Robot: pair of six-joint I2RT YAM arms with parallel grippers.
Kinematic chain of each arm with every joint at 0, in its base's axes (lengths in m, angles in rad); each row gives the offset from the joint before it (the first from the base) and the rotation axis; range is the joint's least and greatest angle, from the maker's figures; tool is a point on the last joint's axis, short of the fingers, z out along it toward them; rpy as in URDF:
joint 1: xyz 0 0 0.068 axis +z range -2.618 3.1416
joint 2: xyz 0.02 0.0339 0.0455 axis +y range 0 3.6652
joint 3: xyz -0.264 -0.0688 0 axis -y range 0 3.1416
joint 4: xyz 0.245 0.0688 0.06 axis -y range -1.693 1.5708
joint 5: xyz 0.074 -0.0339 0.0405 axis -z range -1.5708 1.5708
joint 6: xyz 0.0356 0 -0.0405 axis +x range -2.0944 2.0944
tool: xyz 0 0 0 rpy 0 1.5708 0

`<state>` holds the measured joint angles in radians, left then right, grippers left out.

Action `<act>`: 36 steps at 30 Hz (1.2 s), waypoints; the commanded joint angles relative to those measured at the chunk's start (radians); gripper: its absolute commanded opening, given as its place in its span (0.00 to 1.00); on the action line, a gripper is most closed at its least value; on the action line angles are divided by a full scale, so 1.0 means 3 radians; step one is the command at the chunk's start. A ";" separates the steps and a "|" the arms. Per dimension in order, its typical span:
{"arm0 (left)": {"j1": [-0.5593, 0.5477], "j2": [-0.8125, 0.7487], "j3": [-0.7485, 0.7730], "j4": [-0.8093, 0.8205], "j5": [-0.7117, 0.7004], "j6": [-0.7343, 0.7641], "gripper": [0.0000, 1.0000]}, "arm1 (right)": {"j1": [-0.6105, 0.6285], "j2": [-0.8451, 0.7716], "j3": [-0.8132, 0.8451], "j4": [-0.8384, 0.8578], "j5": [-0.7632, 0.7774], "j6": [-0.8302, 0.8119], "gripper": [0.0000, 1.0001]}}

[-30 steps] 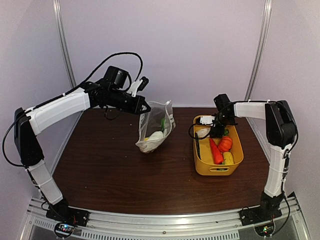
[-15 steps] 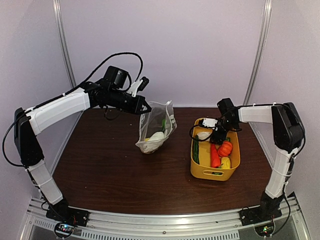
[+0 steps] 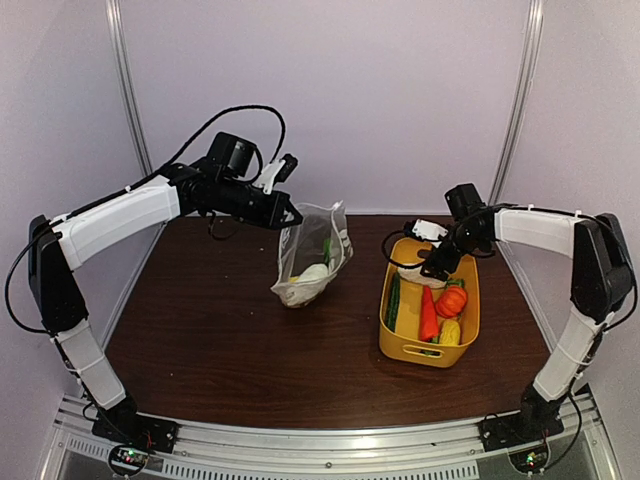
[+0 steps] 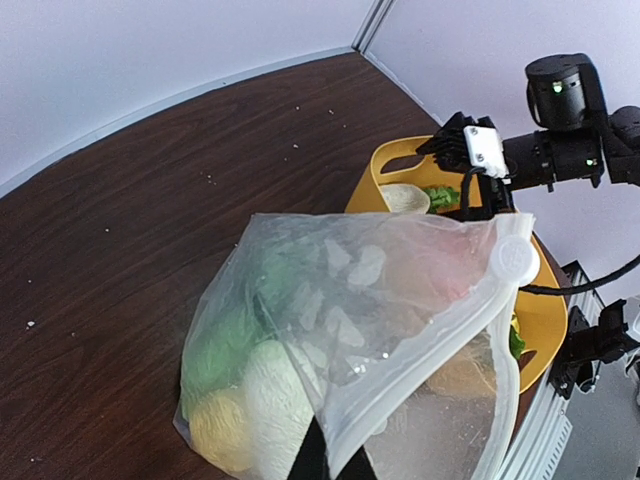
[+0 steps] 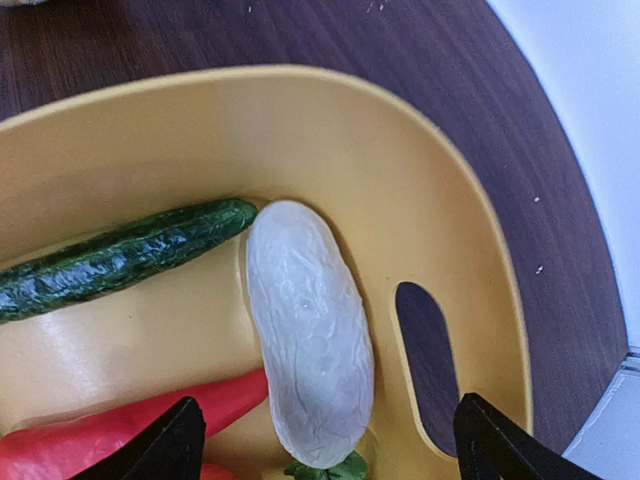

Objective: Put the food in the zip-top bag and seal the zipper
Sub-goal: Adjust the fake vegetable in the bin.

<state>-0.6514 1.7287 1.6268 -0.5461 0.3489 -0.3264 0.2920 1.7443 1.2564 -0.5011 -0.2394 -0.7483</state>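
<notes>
The zip-top bag (image 3: 312, 256) hangs above the table with its bottom resting on the wood. My left gripper (image 3: 291, 215) is shut on its mouth edge. In the left wrist view the bag (image 4: 340, 290) holds green, white and yellow food, and the zipper (image 4: 432, 338) runs up to a white slider tab (image 4: 516, 262); my left gripper (image 4: 345, 464) pinches that strip. My right gripper (image 3: 437, 266) hovers open over the far end of the yellow basket. Between its jaws (image 5: 330, 452) lies a white radish (image 5: 308, 330), untouched, beside a green cucumber (image 5: 120, 260) and a red pepper (image 5: 130, 435).
The yellow basket (image 3: 405, 351) stands right of the bag, with a red piece (image 3: 428, 316), an orange pumpkin (image 3: 452, 299) and a yellow piece (image 3: 449, 331) inside. Its wall (image 5: 400, 170) has a slot handle. White enclosure walls close in the table behind and at both sides.
My right gripper has opened wider and drawn back toward the far right. The basket's near end has slid slightly forward and left. The left arm and bag have stayed put.
</notes>
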 commanded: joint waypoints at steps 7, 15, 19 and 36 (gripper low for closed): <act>0.0034 0.0061 -0.0017 0.0161 0.0033 -0.0018 0.00 | 0.0049 -0.0373 -0.0022 -0.0203 -0.0074 0.0107 0.91; 0.0039 0.0072 -0.0018 0.0158 0.0079 -0.0016 0.00 | 0.0043 -0.0276 -0.0022 -0.0266 -0.0336 0.0215 1.00; 0.0039 0.0067 -0.0023 0.0157 0.0084 -0.0017 0.00 | 0.0039 -0.0035 0.0086 -0.0300 -0.0268 0.0230 0.89; 0.0039 0.0047 -0.0028 0.0169 0.0086 -0.0024 0.00 | -0.0062 0.0381 0.0044 -0.0068 0.0296 0.0061 0.67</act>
<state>-0.6476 1.7405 1.6268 -0.5461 0.3637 -0.3283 0.2871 1.8202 1.2690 -0.5327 -0.2035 -0.7185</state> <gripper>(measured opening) 0.008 0.677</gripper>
